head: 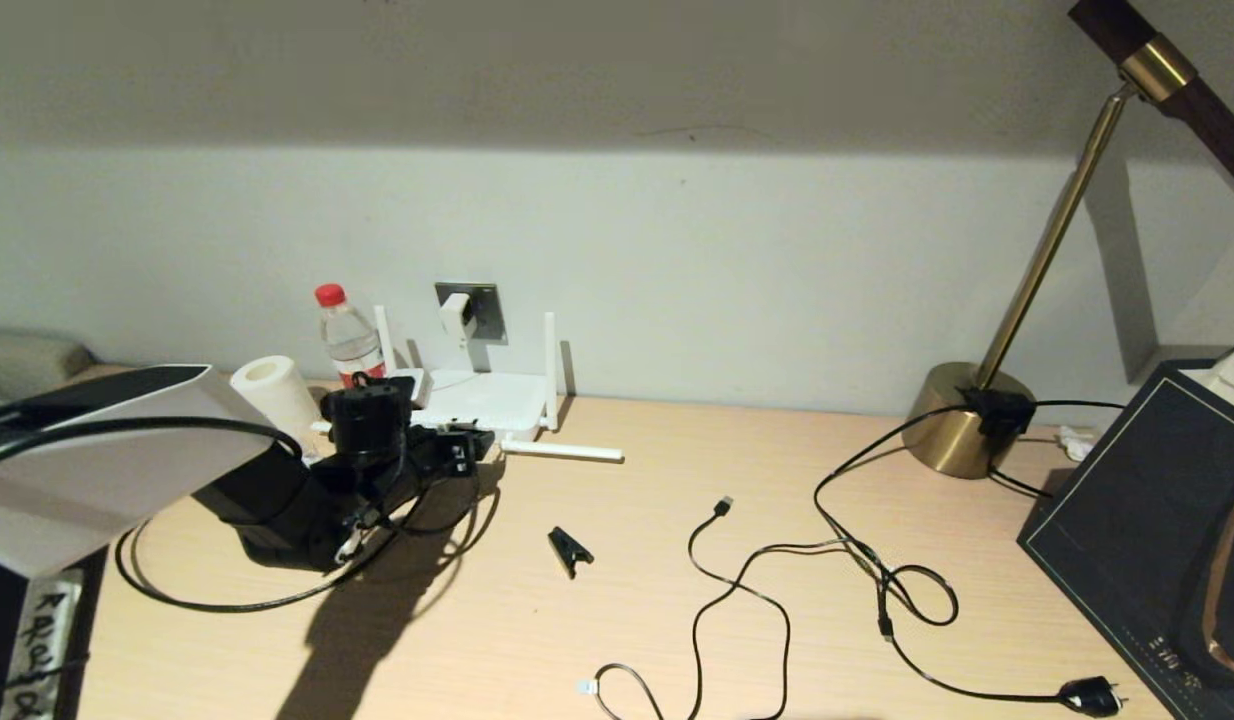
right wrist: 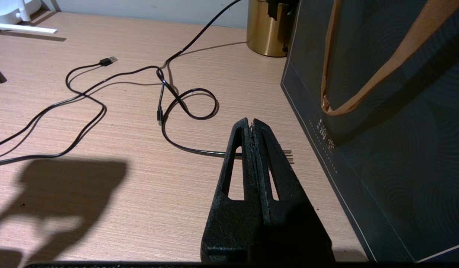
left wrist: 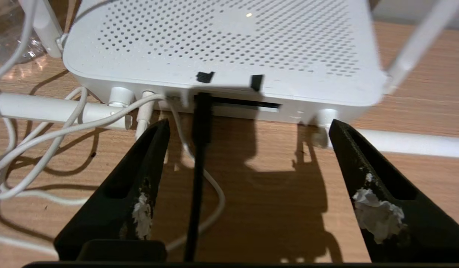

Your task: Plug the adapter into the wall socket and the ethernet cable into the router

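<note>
Head view: the adapter (head: 458, 314) sits in the wall socket (head: 482, 309) above the router (head: 480, 402), which lies on the tabletop (head: 617, 600) against the wall. The left gripper (head: 464, 452) is just in front of the router; the ethernet cable (head: 207, 603) loops beneath the arm.

Left wrist view: the left gripper's fingers (left wrist: 140, 186) stand wide apart and hold nothing. Between them the ethernet cable (left wrist: 199, 149) runs into a port on the router's (left wrist: 229, 48) near edge.

Right wrist view: the right gripper (right wrist: 252, 128) hangs above the tabletop (right wrist: 121, 193) beside a dark bag (right wrist: 393, 130), its fingers pressed together, empty.
</note>
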You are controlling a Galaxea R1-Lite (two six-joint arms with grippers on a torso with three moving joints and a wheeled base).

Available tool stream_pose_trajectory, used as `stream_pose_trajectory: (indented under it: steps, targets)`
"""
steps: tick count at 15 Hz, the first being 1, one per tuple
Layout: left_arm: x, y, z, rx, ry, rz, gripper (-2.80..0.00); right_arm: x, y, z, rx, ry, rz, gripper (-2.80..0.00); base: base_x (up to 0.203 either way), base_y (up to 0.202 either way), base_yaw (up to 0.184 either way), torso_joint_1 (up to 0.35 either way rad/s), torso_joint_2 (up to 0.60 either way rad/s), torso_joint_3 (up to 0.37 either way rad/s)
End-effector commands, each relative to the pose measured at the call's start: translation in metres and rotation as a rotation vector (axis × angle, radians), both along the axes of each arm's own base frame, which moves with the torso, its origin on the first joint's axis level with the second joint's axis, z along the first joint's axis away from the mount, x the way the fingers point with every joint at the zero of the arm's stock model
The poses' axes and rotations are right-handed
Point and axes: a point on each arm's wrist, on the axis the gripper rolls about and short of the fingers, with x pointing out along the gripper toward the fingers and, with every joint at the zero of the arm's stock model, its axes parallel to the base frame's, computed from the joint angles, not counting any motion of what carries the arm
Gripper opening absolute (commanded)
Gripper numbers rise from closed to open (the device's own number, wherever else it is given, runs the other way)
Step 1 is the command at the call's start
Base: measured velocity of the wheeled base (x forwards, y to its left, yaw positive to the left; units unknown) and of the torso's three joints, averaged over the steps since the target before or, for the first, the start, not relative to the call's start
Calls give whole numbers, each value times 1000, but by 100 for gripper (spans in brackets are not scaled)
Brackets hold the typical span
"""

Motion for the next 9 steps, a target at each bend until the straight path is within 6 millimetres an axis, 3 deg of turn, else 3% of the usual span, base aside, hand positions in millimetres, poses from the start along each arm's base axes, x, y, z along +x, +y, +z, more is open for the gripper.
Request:
stream_pose_trajectory:
  steps: [1,4,7,8,9]
  targets:
    - [-17,-5,26,-7,-41,-20,0,0,0,0,0,0,1,-280,0,0,0,0,0,0]
    - [-35,-10,57,-18,-103,-39,0,0,0,0,-1,0,1,-280,0,0,0,0,0,0]
    - [-74,-9,116,-41,-238,-55,0,0,0,0,0,0,-1,-280,0,0,0,0,0,0]
    - [-94,-6,139,-50,-293,-59,-280,0,0,0,0,0,-1,-280,0,0,0,0,0,0]
    - [-117,-2,161,-57,-345,-61,-280,0,0,0,-2,1,-1,-280,0,0,0,0,0,0]
